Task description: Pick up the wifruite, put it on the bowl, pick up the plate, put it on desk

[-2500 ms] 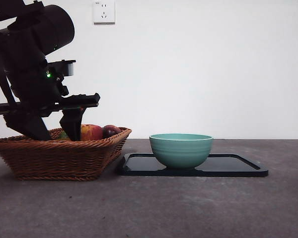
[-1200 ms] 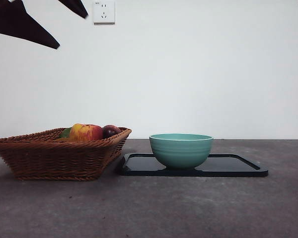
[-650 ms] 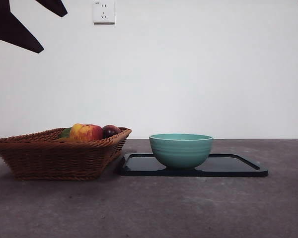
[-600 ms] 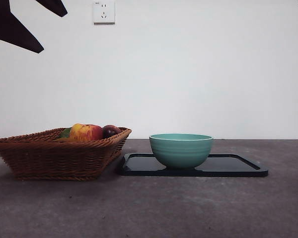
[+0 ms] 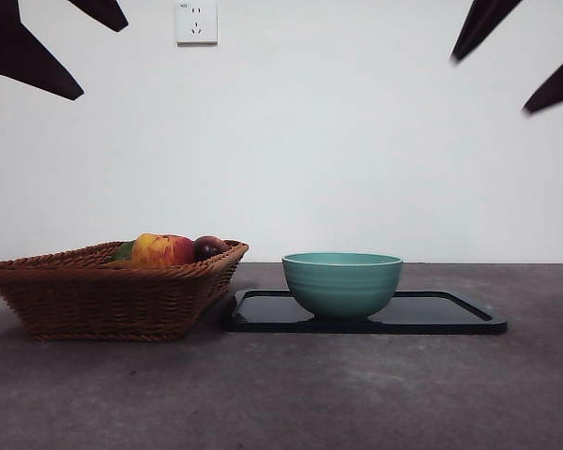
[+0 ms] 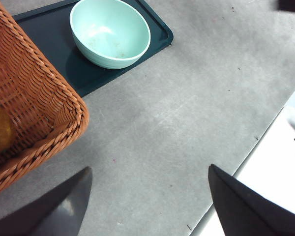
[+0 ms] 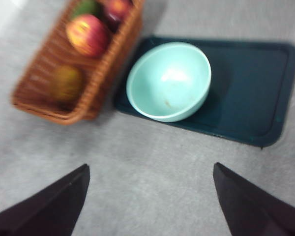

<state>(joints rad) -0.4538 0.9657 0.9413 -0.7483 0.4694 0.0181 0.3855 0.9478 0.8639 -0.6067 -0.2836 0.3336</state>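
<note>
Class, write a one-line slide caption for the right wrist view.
Open right pincer above teal bowl on black tray, fruit basket beside it.

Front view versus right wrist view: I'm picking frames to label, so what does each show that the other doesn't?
Only the front view shows the wall socket, the bowl's ridged outside, and dark tips at both top corners. Only the right wrist view shows the bowl's empty inside, a yellowish fruit low in the basket, and the right hand's open jaws from above. Both share the bowl on the black tray, the basket with its red-yellow apple, and the grey desk.
</note>
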